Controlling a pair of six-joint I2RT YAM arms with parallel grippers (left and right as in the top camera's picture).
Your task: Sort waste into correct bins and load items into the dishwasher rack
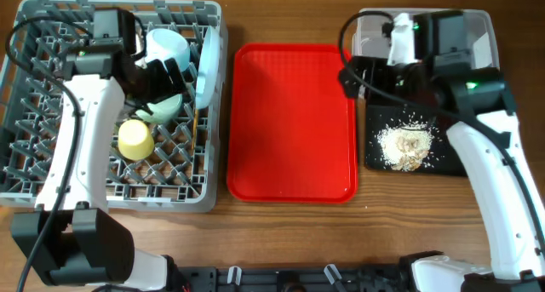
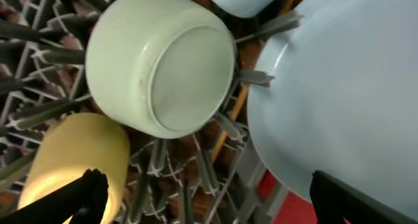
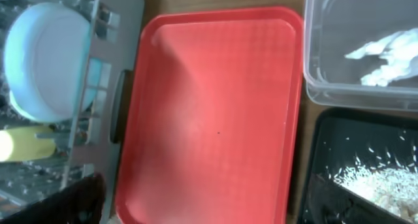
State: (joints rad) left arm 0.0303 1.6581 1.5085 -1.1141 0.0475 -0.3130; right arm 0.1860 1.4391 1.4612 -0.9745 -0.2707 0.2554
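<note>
The left pincer (image 2: 209, 192) hangs wide and empty over the green bowl (image 2: 160, 61), tipped among the pegs (image 2: 255, 77) of the rack (image 1: 111, 203) between yellow cup (image 2: 72, 159) and plate (image 2: 339, 100). A careless swing could knock it loose. Farther off, the right pincer (image 3: 202, 198), likewise wide, hovers near the tub (image 3: 315, 48) holding tissue (image 3: 385, 51).

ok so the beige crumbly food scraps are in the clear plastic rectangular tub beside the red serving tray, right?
No. The beige crumbly food scraps lie in the shallow black rectangular tray beside the red serving tray, as the overhead view shows. The clear plastic rectangular tub holds a crumpled white tissue.
</note>
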